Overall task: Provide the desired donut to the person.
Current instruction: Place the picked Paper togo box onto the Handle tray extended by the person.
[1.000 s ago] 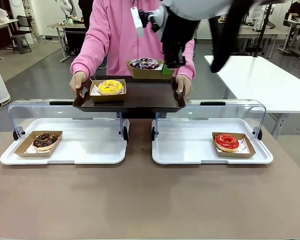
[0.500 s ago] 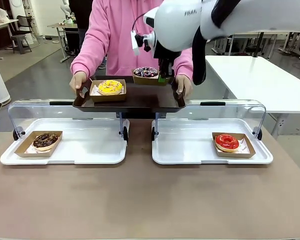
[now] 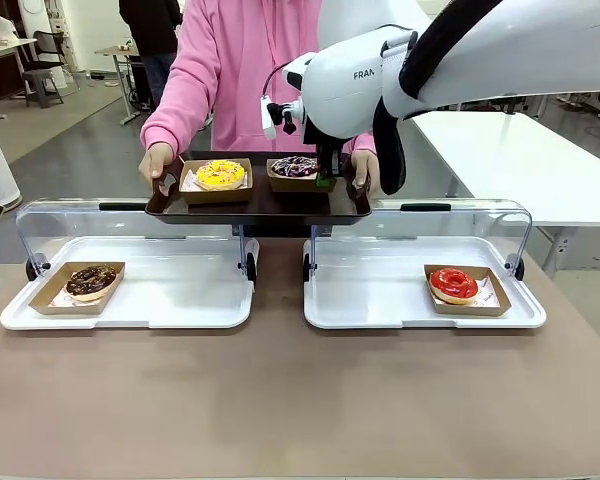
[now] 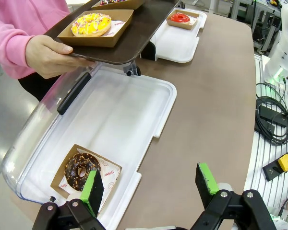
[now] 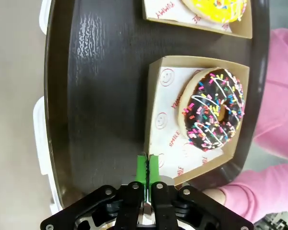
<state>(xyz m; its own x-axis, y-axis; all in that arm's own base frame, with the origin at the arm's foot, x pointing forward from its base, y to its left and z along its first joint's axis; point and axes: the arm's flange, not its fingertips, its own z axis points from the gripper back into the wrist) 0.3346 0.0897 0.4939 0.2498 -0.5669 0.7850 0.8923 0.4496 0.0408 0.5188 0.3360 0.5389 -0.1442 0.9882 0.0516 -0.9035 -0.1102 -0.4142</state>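
Dark brown is the tray (image 3: 255, 200) that the person (image 3: 240, 70) in a pink hooded sweatshirt holds with both hands over the far edge of the table (image 3: 280, 400). On it stand two cardboard boxes, one with a yellow donut (image 3: 220, 173) and one with a chocolate sprinkle donut (image 5: 212, 109). The right tool (image 5: 147, 173) is closed on the wall of the sprinkle donut's box (image 5: 156, 103), which rests on the tray. The left tool (image 4: 151, 189) hangs wide open and empty above the near end of the left white display tray (image 4: 134, 124), where a chocolate nut donut (image 4: 80, 167) lies in its box. A red donut (image 3: 453, 284) lies in the right display tray (image 3: 370, 300).
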